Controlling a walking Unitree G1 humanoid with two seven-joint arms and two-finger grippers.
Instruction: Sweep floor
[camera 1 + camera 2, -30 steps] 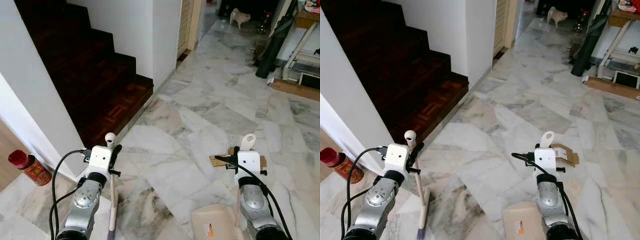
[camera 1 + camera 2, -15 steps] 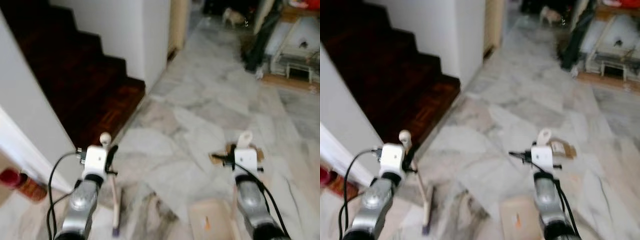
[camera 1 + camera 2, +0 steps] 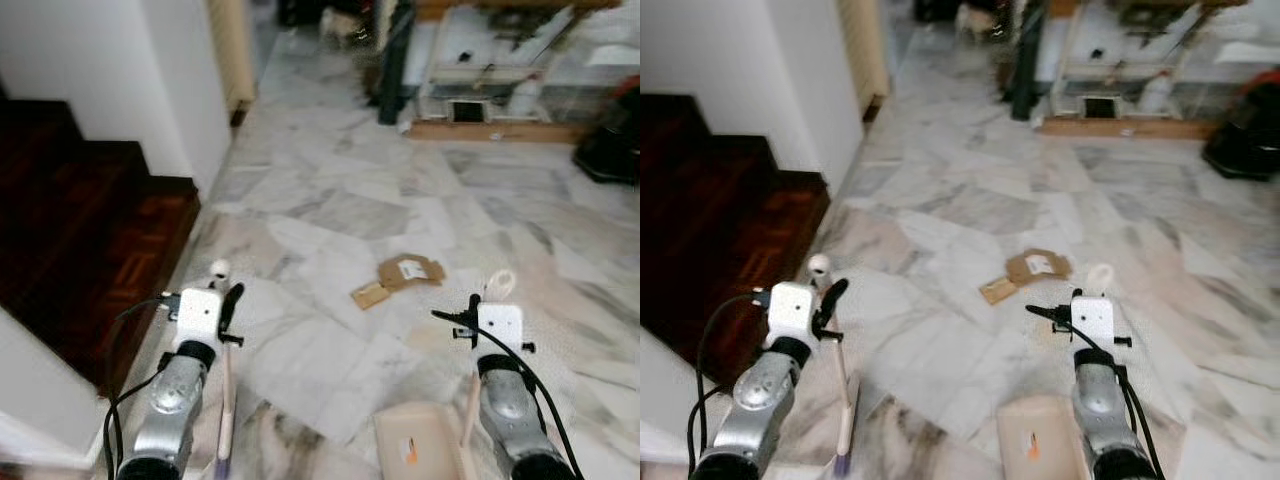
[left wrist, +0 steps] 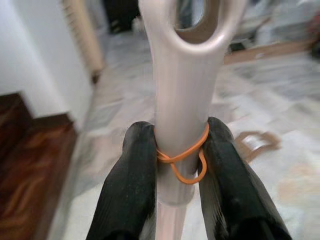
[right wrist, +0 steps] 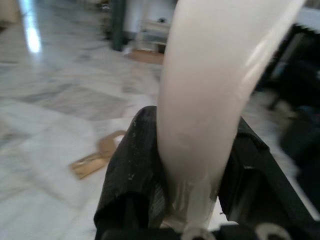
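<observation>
My left gripper [image 3: 226, 305] is shut on the pale broom handle [image 3: 226, 400], which runs down to the floor at my lower left. In the left wrist view the black fingers [image 4: 131, 175] clamp the handle [image 4: 182, 100] right at an orange rubber band. My right gripper [image 5: 195, 165] is shut on the white looped dustpan handle [image 3: 497, 284], and the beige dustpan [image 3: 415, 447] sits low between the arms. Brown cardboard scraps [image 3: 408, 271] lie on the marble floor [image 3: 330, 200] ahead, between the two arms and beyond both grippers.
Dark wooden stairs [image 3: 70, 230] and a white wall [image 3: 110, 70] stand on the left. At the back are a low shelf rack [image 3: 480, 95], a dark upright bundle [image 3: 392, 60] and a black object [image 3: 610, 155] at the right.
The camera has swung to the right: the stairs slid left and the red can left the picture. The cardboard now lies straight ahead. Both grippers keep their hold.
</observation>
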